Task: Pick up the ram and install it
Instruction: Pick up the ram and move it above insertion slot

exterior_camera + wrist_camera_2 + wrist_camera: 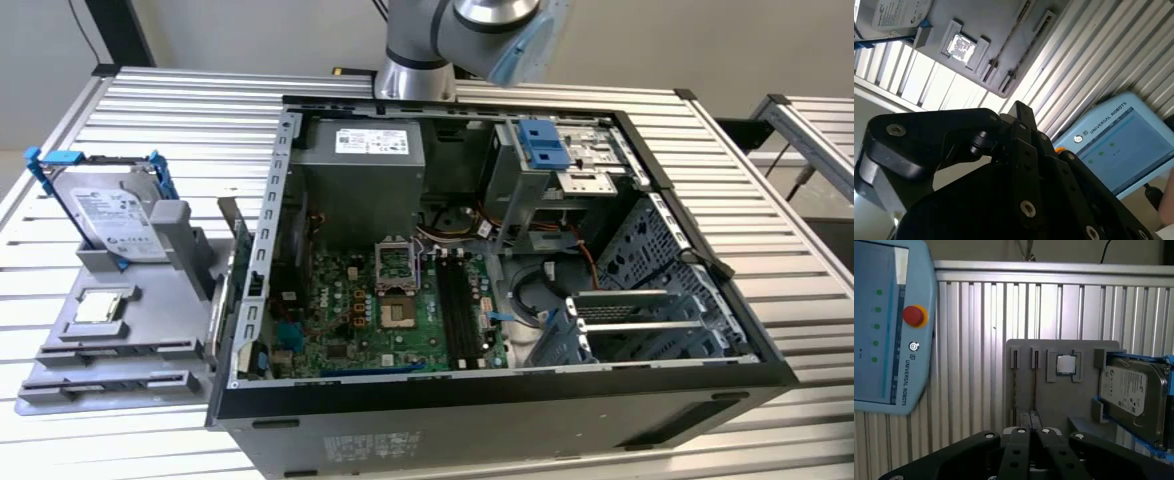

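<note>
Closest to you in both wrist views is the black claw [1030,418] [1019,107]. Its fingers are drawn together, and you can see nothing held between them. It hangs well apart from the ram.

As far as you can make out, the ram [1035,390] is the thin dark strip standing on edge in a narrow slot of the flat grey plastic holder [1054,405]. A second thin strip [1014,390] stands in the slot just beside it. Next along the holder you have the small square silver processor chip [1066,365], lying flat in its recess. Beyond that, the silver hard drive in a blue frame [1130,395] is propped on edge at the holder's end.

The holder rests on the ribbed aluminium surface [974,365]. A pale blue control tablet with a round red button [884,340] shows against that same surface, apart from the holder.

In the exterior view you find the holder just beside the open dark computer tower [467,425], at the exterior view's left. The tower lies on its side with its green motherboard [347,310] exposed. The grey robot arm [434,45] rises behind the tower.
</note>
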You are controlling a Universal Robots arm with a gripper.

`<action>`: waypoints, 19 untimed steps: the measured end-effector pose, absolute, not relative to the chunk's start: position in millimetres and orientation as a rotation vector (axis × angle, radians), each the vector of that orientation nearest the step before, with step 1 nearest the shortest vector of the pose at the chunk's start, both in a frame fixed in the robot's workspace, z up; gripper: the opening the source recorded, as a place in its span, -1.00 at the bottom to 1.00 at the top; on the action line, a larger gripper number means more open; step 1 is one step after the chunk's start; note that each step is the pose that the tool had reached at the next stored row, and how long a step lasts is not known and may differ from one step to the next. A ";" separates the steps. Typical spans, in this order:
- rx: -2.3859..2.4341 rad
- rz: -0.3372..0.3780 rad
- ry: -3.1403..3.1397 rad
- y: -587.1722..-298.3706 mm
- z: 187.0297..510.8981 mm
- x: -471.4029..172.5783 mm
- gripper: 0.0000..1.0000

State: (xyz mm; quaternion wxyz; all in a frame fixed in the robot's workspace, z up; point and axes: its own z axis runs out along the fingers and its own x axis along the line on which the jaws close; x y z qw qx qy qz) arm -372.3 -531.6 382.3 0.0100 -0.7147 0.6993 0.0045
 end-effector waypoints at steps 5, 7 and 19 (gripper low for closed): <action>-2.264 0.015 2.149 -531.5 382.3 -373.2 -1.00; -2.265 0.015 2.148 -531.5 382.3 -373.2 -1.00; -2.267 0.015 2.146 -531.5 382.3 -373.2 1.00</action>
